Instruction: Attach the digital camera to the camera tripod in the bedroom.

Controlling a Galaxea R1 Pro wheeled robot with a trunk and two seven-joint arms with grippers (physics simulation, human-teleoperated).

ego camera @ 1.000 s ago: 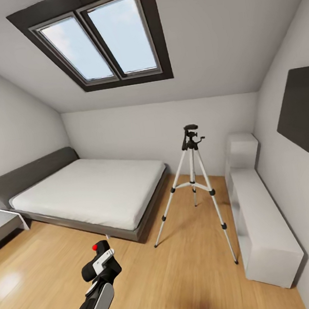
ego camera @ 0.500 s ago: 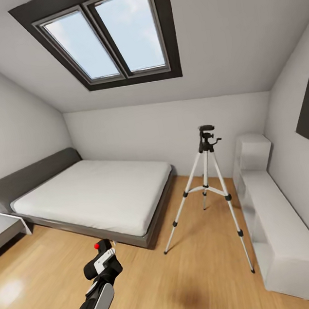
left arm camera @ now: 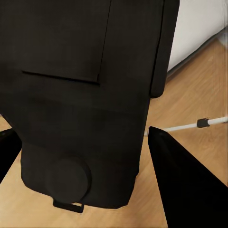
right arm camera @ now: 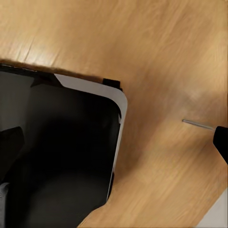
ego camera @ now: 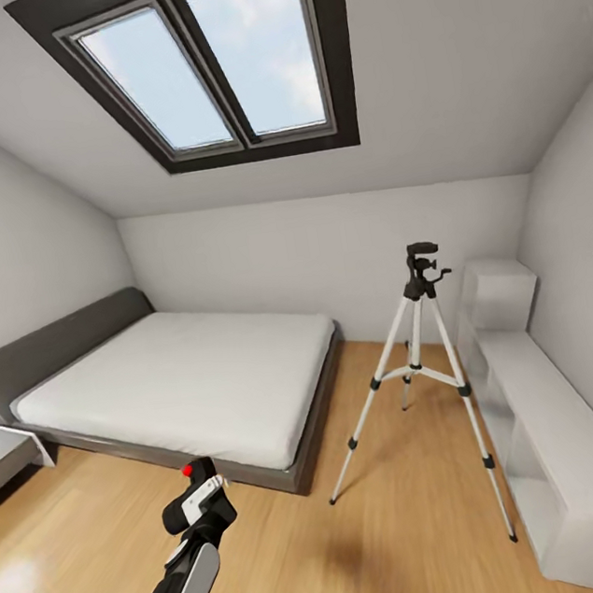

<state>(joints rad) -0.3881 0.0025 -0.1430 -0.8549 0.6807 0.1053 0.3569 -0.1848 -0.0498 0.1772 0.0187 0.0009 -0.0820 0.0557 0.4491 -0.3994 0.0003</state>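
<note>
The left claw (ego camera: pixel 195 499) pinched the digital camera (left arm camera: pixel 80 95) at seven o'clock; the camera tripod (ego camera: pixel 418 369) stood upright at three o'clock; the right claw's state couldn't be told.

open floor (ego camera: pixel 407 545) before tripod (ego camera: pixel 419 364) (bed (ego camera: pixel 187 387) left, shelf (ego camera: pixel 560 429) right)

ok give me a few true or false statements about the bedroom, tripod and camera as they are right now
1. The tall tripod with silver-white legs stands on the light wood floor between the grey bed with white mattress and the long white cabinet. True.
2. The small black boxy camera already sits on the tripod's black head. False: it is at the left gripper, between the fingers.
3. The tripod lies tipped over. False: it stands upright on three spread legs.
4. A dark-framed skylight is set in the sloped ceiling. True.
</note>
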